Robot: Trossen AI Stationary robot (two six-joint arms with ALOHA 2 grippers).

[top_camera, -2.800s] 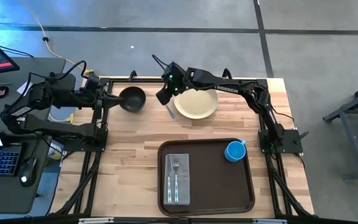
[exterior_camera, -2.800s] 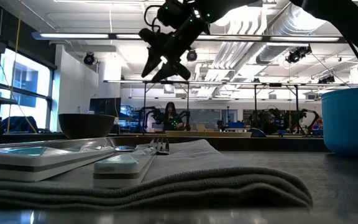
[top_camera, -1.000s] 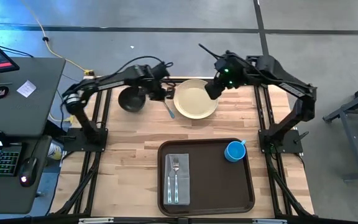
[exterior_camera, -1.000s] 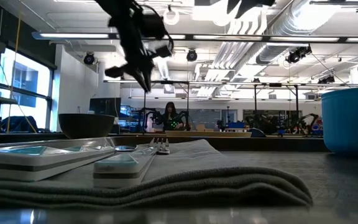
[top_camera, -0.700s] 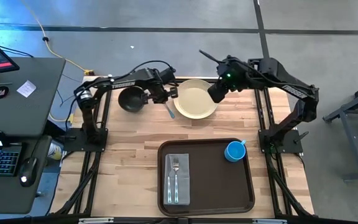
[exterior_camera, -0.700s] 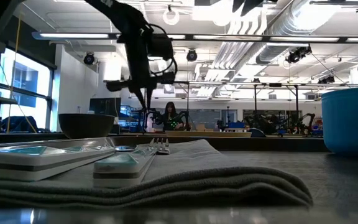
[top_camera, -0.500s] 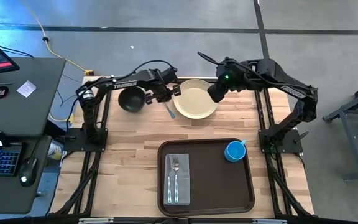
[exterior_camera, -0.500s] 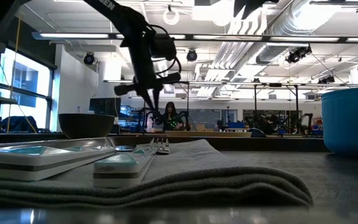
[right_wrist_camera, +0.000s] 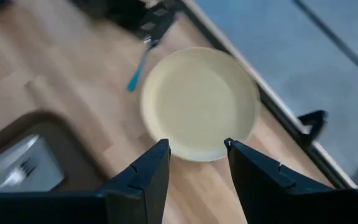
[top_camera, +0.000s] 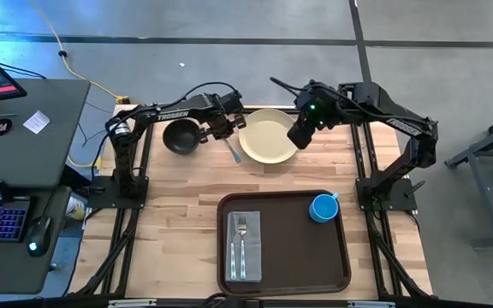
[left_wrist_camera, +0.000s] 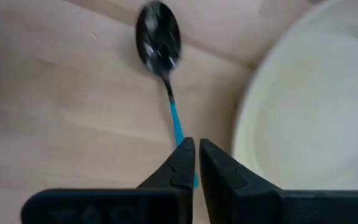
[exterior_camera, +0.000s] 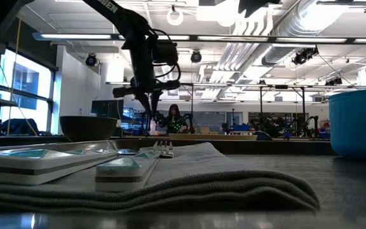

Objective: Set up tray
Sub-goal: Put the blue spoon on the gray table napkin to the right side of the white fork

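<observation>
The tray [top_camera: 285,244] lies at the 6 o'clock side of the desk [top_camera: 178,201], and part of the setting is already on it: a grey napkin [top_camera: 244,245] with a fork [top_camera: 240,231] and another piece of cutlery on its left half, and a blue cup [top_camera: 323,207] near its upper right corner. Well apart from the tray, toward 12 o'clock, sit a pale yellow plate [top_camera: 269,140], a dark bowl [top_camera: 181,137] at about 10 o'clock, and a spoon [left_wrist_camera: 164,68] with a blue handle lying between bowl and plate. The left tool [left_wrist_camera: 197,168] hangs right over the spoon's handle with its fingers pressed nearly together, only a thin slit between them, and nothing pinched. The right tool [right_wrist_camera: 196,163] hovers above the plate's 3 o'clock edge, its fingers spread and empty. Judging by this, the step in hand is bringing the remaining pieces over, with the left arm going for the spoon and the right lining up on the plate. The next move probably calls for the left tool to spread, drop either side of the thin handle and close squarely on it; the handle lies flat on the wood, so a shallow pinch may slip. The plate likely needs a grip on its rim.
</observation>
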